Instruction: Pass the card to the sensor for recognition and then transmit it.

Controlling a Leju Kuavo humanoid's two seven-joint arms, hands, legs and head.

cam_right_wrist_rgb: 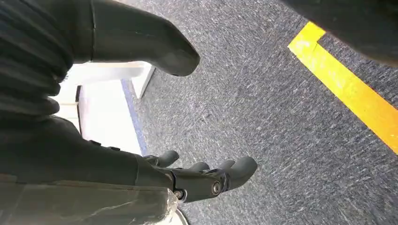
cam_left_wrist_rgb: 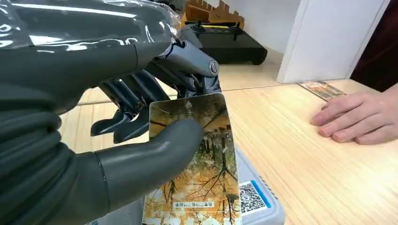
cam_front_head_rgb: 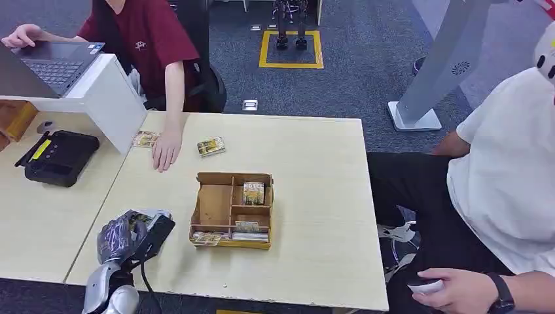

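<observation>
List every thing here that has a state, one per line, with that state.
Left hand: holds the card over the grey sensor.
Card: held, tilted, picture side up.
Sensor: on the table, partly under the card.
Right hand: hanging over the carpet, holding nothing, fingers apart.
Cardboard tray: on the table, cards in some compartments.
Laptop: open.
Person's hand: flat on the table.

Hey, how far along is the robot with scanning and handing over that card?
Picked up: the left robot hand holds the card. In hand: the card sits over the grey sensor with the QR sticker. Left: passing it on; the person's hand rests on the table.
</observation>
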